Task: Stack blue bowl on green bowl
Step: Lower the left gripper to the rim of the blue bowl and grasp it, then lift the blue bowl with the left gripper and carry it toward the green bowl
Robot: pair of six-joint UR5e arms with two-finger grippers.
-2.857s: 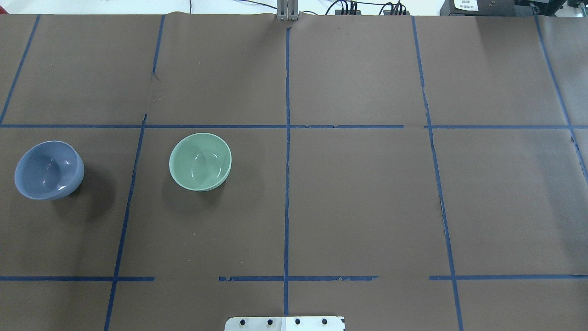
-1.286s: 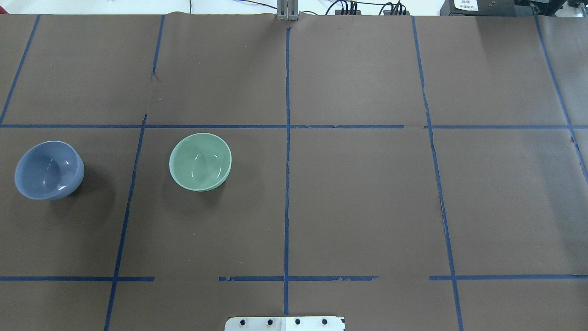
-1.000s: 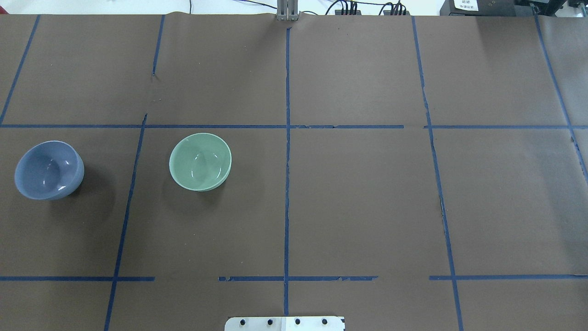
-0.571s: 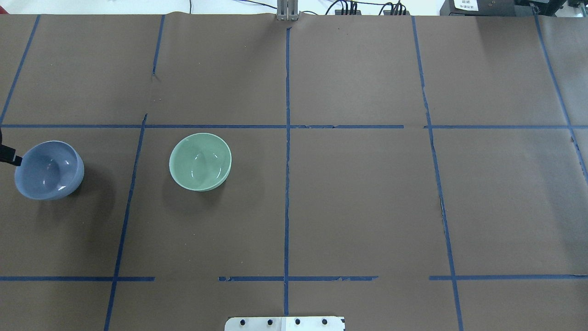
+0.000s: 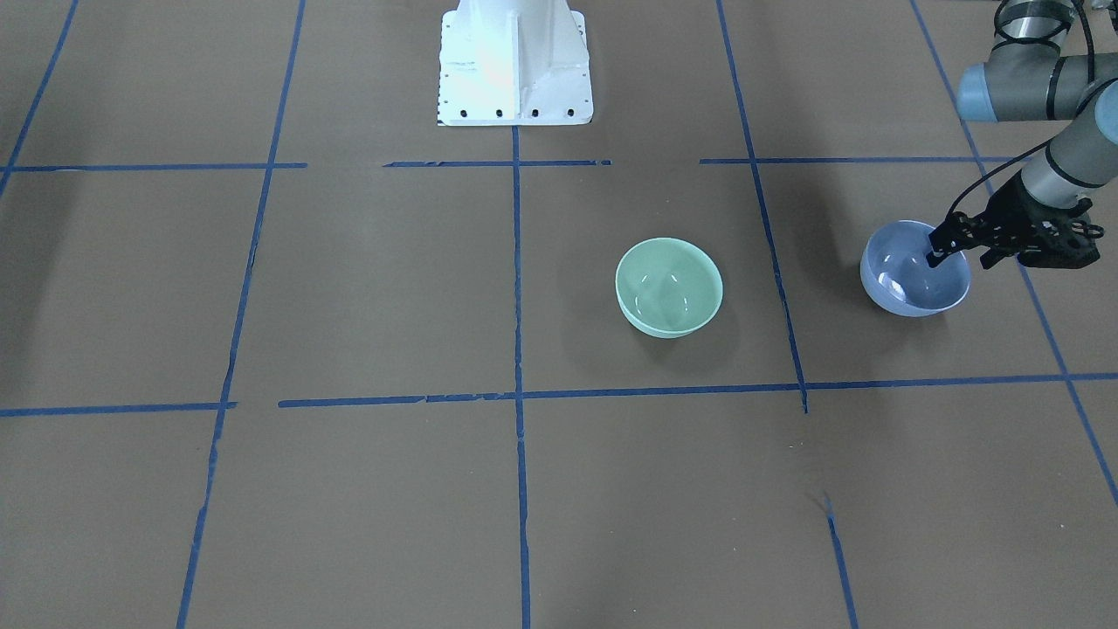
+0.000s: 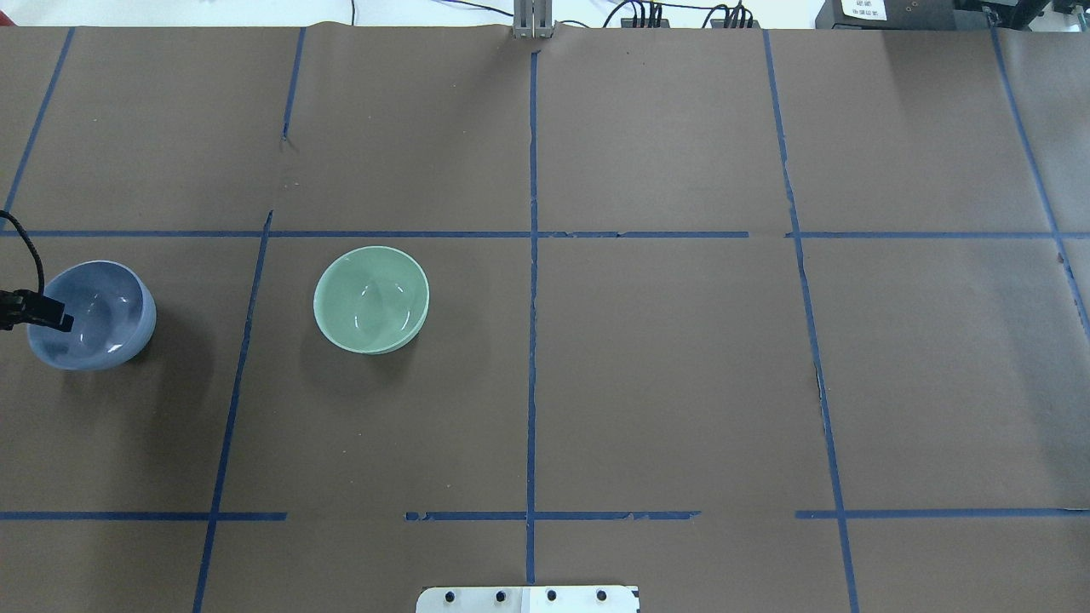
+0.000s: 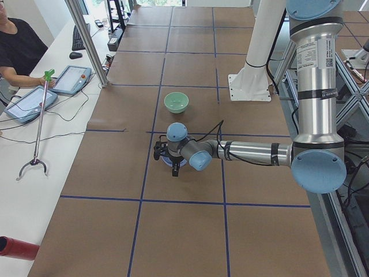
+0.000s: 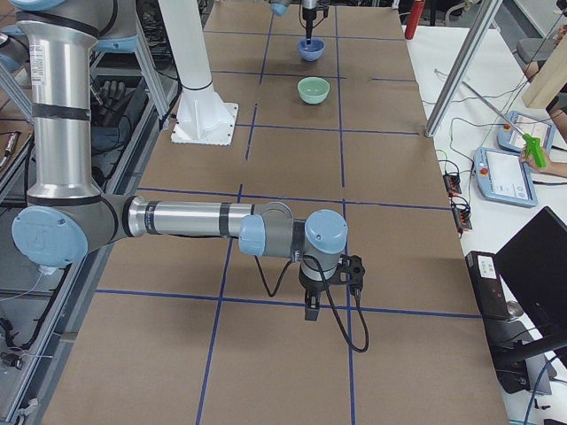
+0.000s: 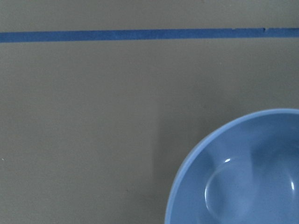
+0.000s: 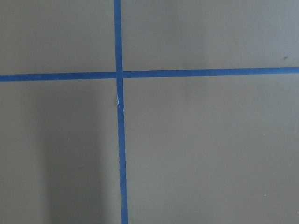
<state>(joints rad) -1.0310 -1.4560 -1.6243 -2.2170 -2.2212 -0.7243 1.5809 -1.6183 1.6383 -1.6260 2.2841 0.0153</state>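
1. The left gripper (image 5: pixel 961 257) was cut off by the left edge of the overhead view, with one finger alone showing.
2. The blue bowl (image 9: pixel 243 172) ran off the right and lower edges of the left wrist view. In the left side view the gripper hid most of it.
3. The right gripper (image 8: pixel 310 310) showed only in the right side view, so its jaws could not be judged.

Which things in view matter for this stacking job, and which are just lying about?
Job: blue bowl; green bowl; left gripper, open at the blue bowl's rim.
Lying about: tablets; grabber stick; red tube.
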